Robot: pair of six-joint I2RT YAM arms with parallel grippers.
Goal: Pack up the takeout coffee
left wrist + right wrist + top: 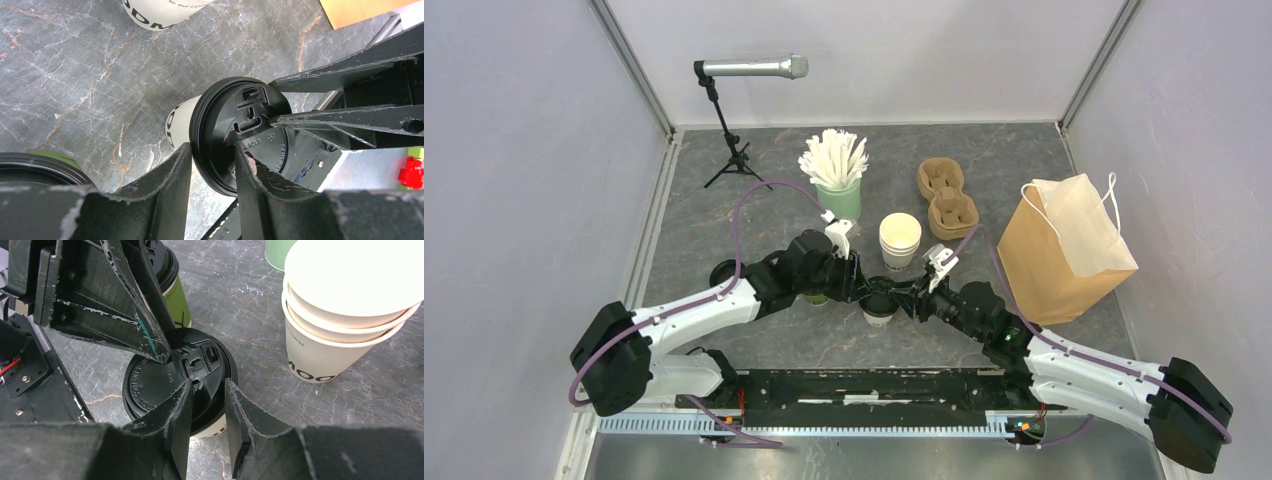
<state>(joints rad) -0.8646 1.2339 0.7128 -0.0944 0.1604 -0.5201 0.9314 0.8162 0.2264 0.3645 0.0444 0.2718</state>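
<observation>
My left end effector [214, 152] and right end effector [207, 385] straddled the white cup's [177, 122] black lid [220, 125]; whether they gripped it, I couldn't tell. Seating it likely needed even pressure.

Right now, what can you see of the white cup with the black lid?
The white paper cup stands upright on the grey marbled table, dark print on its side. Its round black plastic lid is on, with a moulded sip tab and raised lettering. The left claw and right claw reach over the lid from opposite sides, fingers apart; contact is unclear. An olive-green lidded cup stands close beside it.
</observation>
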